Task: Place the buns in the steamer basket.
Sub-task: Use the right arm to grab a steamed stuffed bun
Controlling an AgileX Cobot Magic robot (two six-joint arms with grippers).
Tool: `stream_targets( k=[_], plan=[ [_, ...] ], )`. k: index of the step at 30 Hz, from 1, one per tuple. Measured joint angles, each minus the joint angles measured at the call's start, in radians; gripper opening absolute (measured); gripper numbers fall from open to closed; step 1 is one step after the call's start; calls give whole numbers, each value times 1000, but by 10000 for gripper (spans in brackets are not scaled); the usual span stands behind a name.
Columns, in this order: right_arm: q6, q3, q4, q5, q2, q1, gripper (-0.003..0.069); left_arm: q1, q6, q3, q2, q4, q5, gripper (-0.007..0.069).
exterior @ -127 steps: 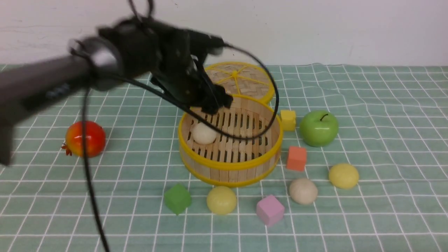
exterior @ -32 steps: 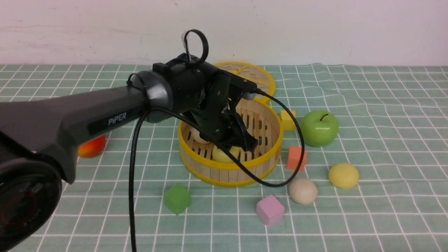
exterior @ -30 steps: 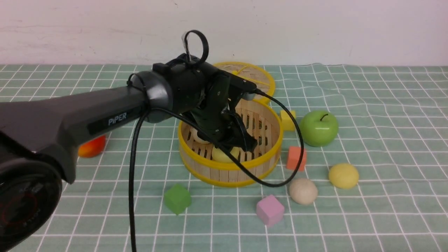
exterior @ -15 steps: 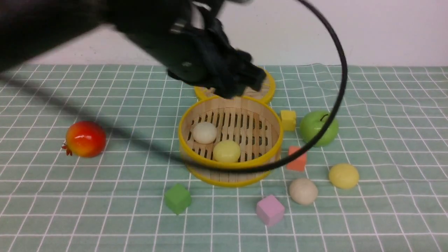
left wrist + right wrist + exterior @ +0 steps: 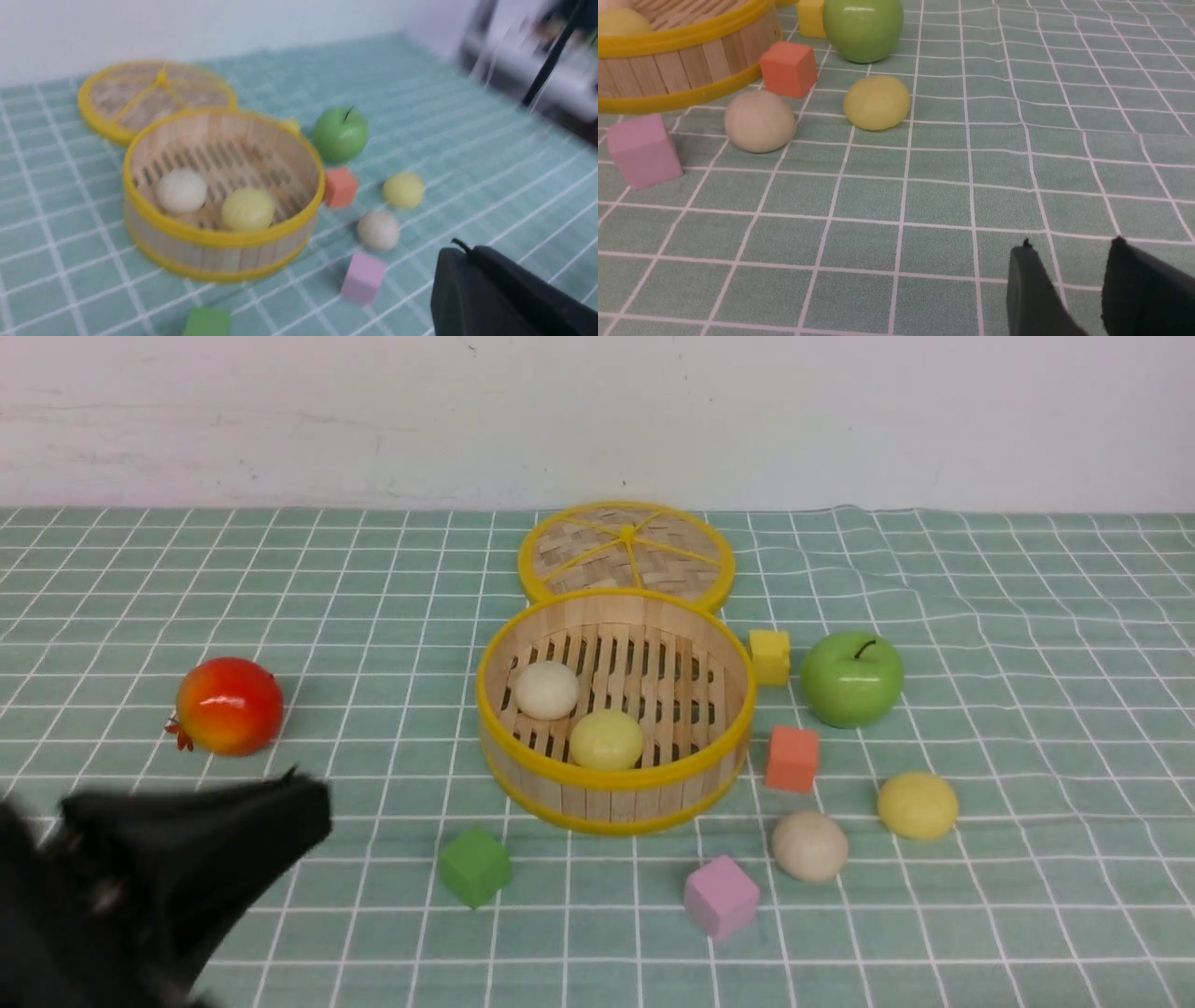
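Green checked cloth [image 5: 1027, 644], white wall [image 5: 840, 420] behind. Round bamboo steamer basket [image 5: 611, 798] stands upright, mouth up (two dough buns [image 5: 547, 690] inside). Left gripper [image 5: 460, 254] pinched together; right gripper [image 5: 1071, 252] gapes, empty.

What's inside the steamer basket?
The steamer basket holds two buns on its slatted floor: an off-white bun and a pale yellow bun. Nothing else shows inside. The near wall covers the front strip of floor.

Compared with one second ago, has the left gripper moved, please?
Yes. The left gripper has left the steamer basket, drawing back toward the robot's left, now nearer the camera than the pomegranate.
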Motion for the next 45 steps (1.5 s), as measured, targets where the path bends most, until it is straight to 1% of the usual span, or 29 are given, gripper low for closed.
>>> stream_targets(
  k=[1,3,6,16,18,21,22,24,26,28,31,33,34,36,40,41,42,43,44,45],
  plan=[
    [0,0,0,0,0,0,239,0,-4,50,-49,0,-43,-14],
    [0,0,0,0,0,0,239,2,-10,114,-119,-3,-74,-14],
    [0,0,0,0,0,0,239,7,-21,156,-141,-16,-57,-14],
    [0,0,-1,-2,0,0,239,13,-26,160,-124,-19,-59,-14],
    [28,2,27,-22,0,0,239,13,-26,160,-123,-19,-59,-14],
    [175,8,231,-115,0,0,239,13,-26,160,-123,-19,-59,-14],
    [220,8,287,-163,0,0,239,13,-26,160,-123,-19,-59,-14],
    [265,8,364,-235,0,0,239,13,-26,160,-123,-19,-59,-14],
    [289,8,419,-292,0,0,239,13,-26,160,-123,-19,-59,-14],
    [308,8,449,-330,0,0,239,13,-26,160,-122,-19,-59,-14],
    [333,6,487,-347,0,0,239,13,-26,160,-122,-19,-59,-14],
    [337,-45,496,-249,19,5,222,13,-26,160,-122,-19,-59,-13],
    [313,-118,477,-166,73,18,199,13,-26,160,-121,-19,-59,-13],
    [228,-227,441,-11,188,44,169,13,-26,160,-121,-19,-59,-13],
    [-17,-553,338,387,555,101,90,13,-26,160,-121,-19,-59,-13],
    [-54,-602,322,446,626,103,77,13,-26,160,-121,-19,-59,-13],
    [-54,-613,319,460,644,103,74,13,-26,160,-121,-19,-59,-13],
    [-84,-686,294,534,763,106,54,13,-26,160,-121,-19,-59,-13],
    [-93,-704,287,550,796,107,48,13,-26,160,-121,-19,-59,-13],
    [-108,-777,272,593,933,107,25,13,-26,160,-121,-19,-59,-12]
  ],
)
